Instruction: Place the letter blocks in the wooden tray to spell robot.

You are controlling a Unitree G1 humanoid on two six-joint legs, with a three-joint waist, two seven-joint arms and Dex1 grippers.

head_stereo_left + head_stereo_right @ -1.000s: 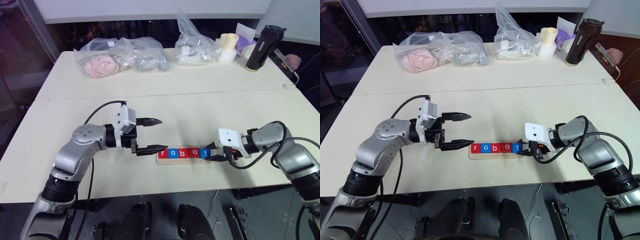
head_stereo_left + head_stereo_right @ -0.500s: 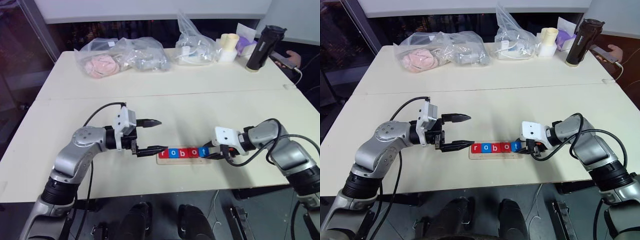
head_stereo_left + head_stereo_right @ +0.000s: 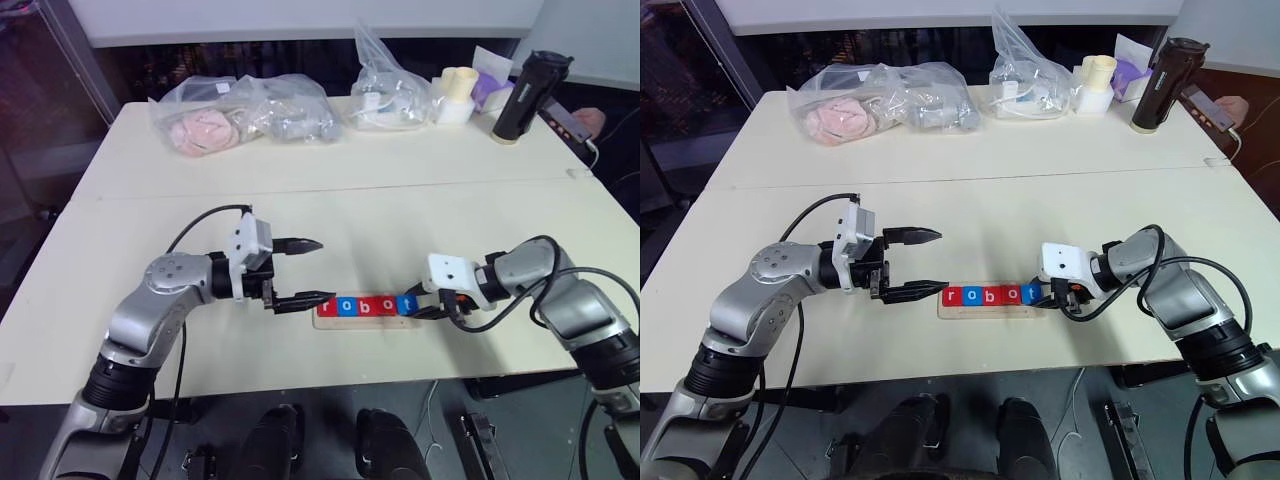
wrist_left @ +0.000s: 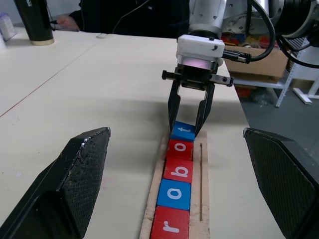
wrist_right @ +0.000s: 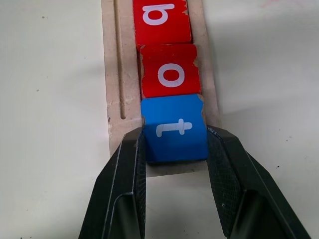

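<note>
place: lab | cues: pale worktables [image 3: 330, 205]; bagged parts [image 3: 245, 115]; cardboard box [image 4: 259, 62]

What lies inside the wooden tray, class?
Inside the wooden tray, five letter blocks spell robot; the right claw is shut on the blue t block. The tray floor beneath them is covered.

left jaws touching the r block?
No. In the left wrist view the left gripper stands wide open, its fingers well apart from the red r block at the near end of the wooden tray.
</note>
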